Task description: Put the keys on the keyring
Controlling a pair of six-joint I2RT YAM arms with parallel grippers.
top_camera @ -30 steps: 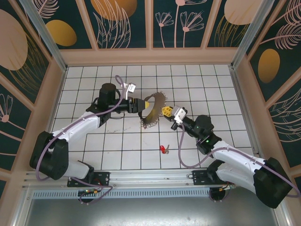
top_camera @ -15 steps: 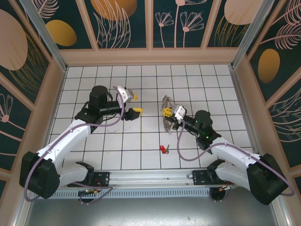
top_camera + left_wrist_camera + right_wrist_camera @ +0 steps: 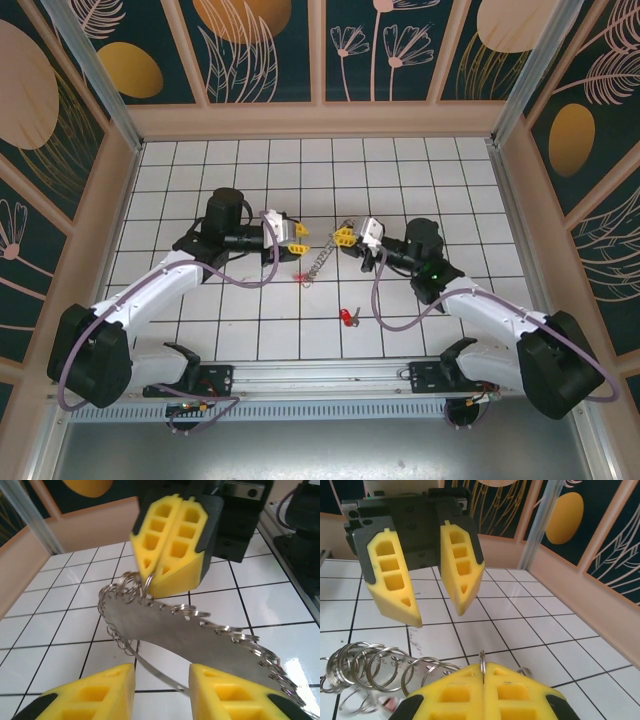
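From above: finds the left fingers (image 3: pixel 297 235) still near the middle, little moved from half a second ago. Spread apart, gripping nothing. Right fingers (image 3: pixel 345 237) closed on the upper end of the keyring (image 3: pixel 320 262), now dangling lower, between the two arms and near the left. One red key (image 3: pixel 348 317) loose on the surface (image 3: pixel 480 200), well apart from the ring. A red speck (image 3: pixel 300 277) at the ring's lower end, too small to identify.

From the left wrist: own left fingers (image 3: pixel 100 692) part open just short of the keyring (image 3: pixel 200 645), not touching it. Opposite, right fingers (image 3: pixel 172 535) pressed shut on one link at the rim.

From the right wrist: own right fingers (image 3: pixel 482 692) pinched on a thin link, more links (image 3: pixel 370 672) trailing left, left fingers (image 3: pixel 390 575) part open just beyond.

Reads as a second grip being set up to steady the ring. Loose key not yet threaded.
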